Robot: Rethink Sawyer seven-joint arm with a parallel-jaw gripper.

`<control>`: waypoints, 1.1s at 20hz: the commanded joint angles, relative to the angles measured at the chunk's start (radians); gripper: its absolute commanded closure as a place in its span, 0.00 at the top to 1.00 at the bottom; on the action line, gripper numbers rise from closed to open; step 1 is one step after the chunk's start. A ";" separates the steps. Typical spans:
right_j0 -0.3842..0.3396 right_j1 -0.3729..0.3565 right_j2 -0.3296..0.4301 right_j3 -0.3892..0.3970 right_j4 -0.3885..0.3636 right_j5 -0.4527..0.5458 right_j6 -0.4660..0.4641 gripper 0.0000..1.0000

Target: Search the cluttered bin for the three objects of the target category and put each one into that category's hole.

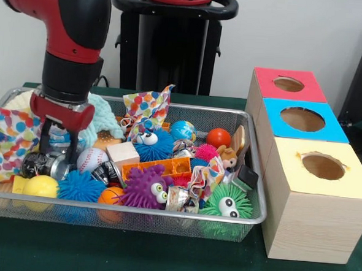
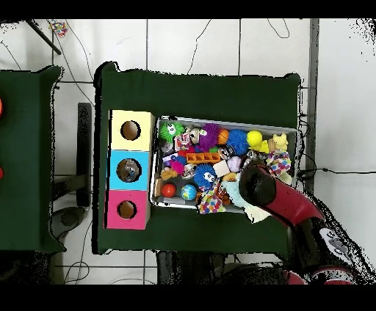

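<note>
A wire mesh bin (image 1: 164, 213) holds a heap of toys: a baseball (image 1: 92, 159), a yellow ball (image 1: 41, 186), a red ball (image 1: 218, 138), a globe ball (image 1: 182, 130), and blue (image 1: 81, 186), purple (image 1: 142, 185) and green (image 1: 226, 203) spiky balls. My gripper (image 1: 59, 156) reaches down into the bin's left end, just left of the baseball. Its fingers (image 1: 74, 148) stand apart, open, astride a shiny silver object (image 1: 61, 166). In the overhead view the red arm (image 2: 258, 183) hides the gripper.
To the right of the bin stand three boxes with round holes on top: red (image 1: 266, 91), blue (image 1: 274, 126) and yellow (image 1: 289, 173). Polka-dot cloth (image 1: 5, 140) lies at the bin's left edge. An orange block (image 1: 160, 166) and a wooden cube (image 1: 123, 151) lie mid-bin.
</note>
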 commanded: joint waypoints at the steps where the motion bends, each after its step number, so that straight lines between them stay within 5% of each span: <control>1: 0.051 0.029 -0.115 0.150 0.232 0.027 0.441 1.00; 22: 0.125 -0.086 -0.117 0.177 0.274 0.129 0.443 1.00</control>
